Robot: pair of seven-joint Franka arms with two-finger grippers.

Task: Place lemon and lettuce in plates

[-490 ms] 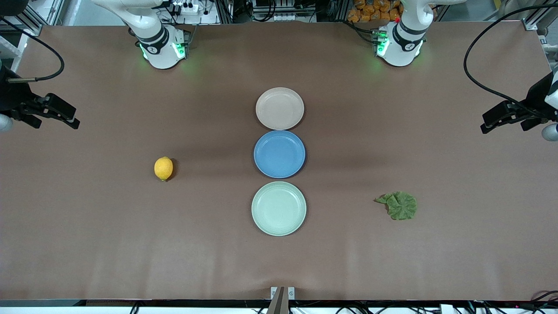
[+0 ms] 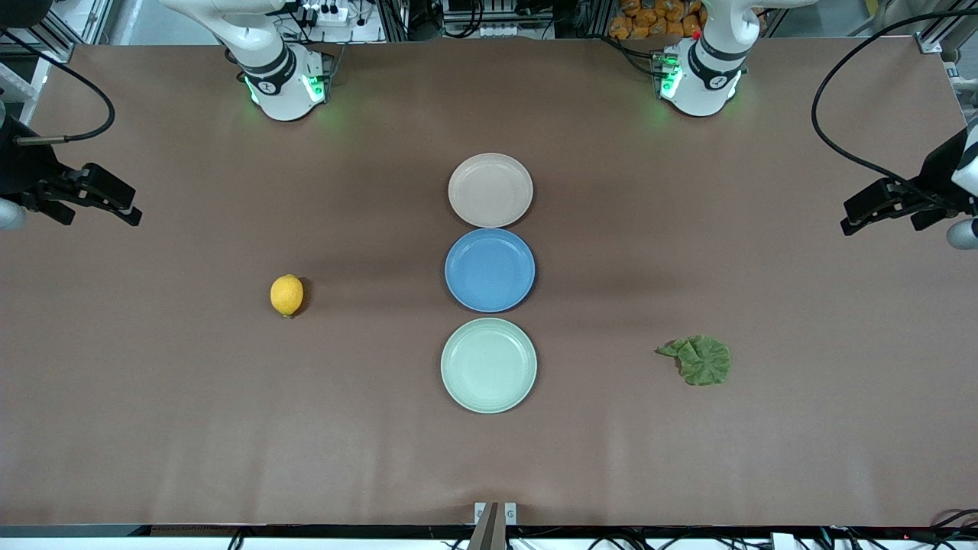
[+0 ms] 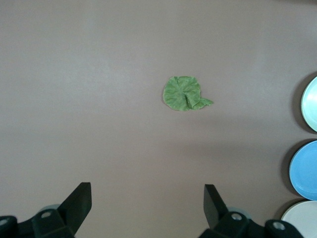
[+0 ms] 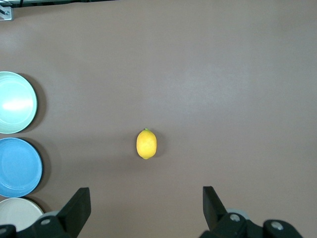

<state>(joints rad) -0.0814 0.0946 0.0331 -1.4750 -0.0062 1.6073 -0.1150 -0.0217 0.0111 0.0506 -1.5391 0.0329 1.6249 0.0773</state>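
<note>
Left end effector (image 2: 854, 220): up in the air over the left arm's end of the bench, black fingers (image 3: 79, 201) spread wide, nothing between them; this arm waits.
Right end effector (image 2: 128, 213): up over the right arm's end of the bench, fingers (image 4: 78, 204) also spread wide and empty; it waits likewise.
Lemon: the small oval bright-yellow lemon (image 2: 286, 295) lies on the bare brown bench (image 2: 229, 428), toward the right arm's end, at about 9 o'clock from the blue plate and well apart from it.
Lettuce: the flat crinkled dull-green lettuce leaf (image 2: 701, 359) lies on the bench toward the left arm's end, at about 3 o'clock from the mint plate, well apart, its stem end pointing toward the plates.
Plates: three round shallow matte plates in a row at mid-bench, rims close to touching: pale beige-pink plate (image 2: 490, 190) at 12 o'clock, blue plate (image 2: 490, 270) in the middle, pale mint-green plate (image 2: 488, 365) at 6 o'clock, nearest the front camera. All three are empty.
Progress: by my reading nothing is done yet; both pick-ups and both placings are left.
Room: open bench all around lemon and lettuce, neither near a bench edge; each arm has an unobstructed approach.
Caution: the tight plate row leaves little margin, so a drop could stray into the blue plate.
</note>
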